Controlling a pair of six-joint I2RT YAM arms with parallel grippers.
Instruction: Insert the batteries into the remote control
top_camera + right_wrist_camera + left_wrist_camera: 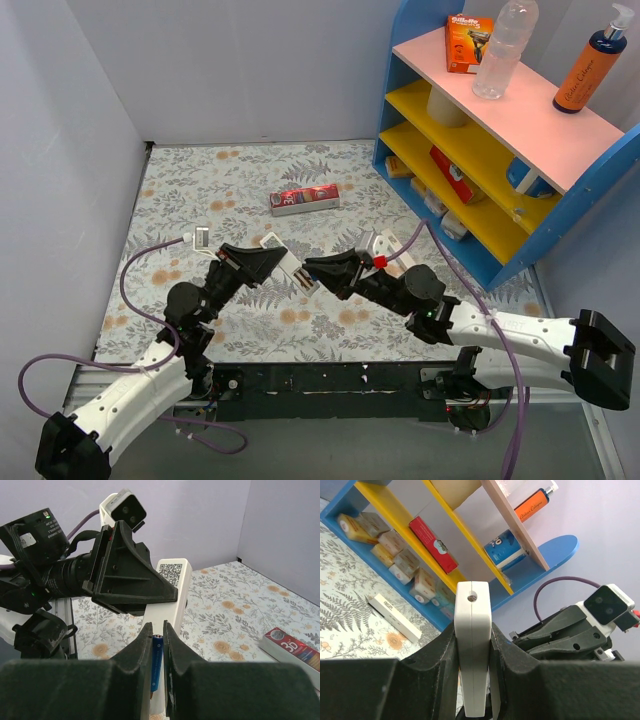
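Observation:
My left gripper (283,262) is shut on the white remote control (272,242) and holds it above the table, edge-on between the fingers in the left wrist view (472,630). My right gripper (313,268) is shut on a blue battery (157,662) and faces the left gripper closely. In the right wrist view the battery's tip lies against the remote (169,592), which has a QR label near its end, just below the left gripper (127,577). The right gripper (157,630) hides the battery's lower part. Another battery sits in the remote.
A red carton (305,199) lies on the floral table behind the grippers and shows in the right wrist view (292,650). A blue shelf (480,150) with boxes and bottles stands at the right. A white bar (395,617) lies by the shelf foot.

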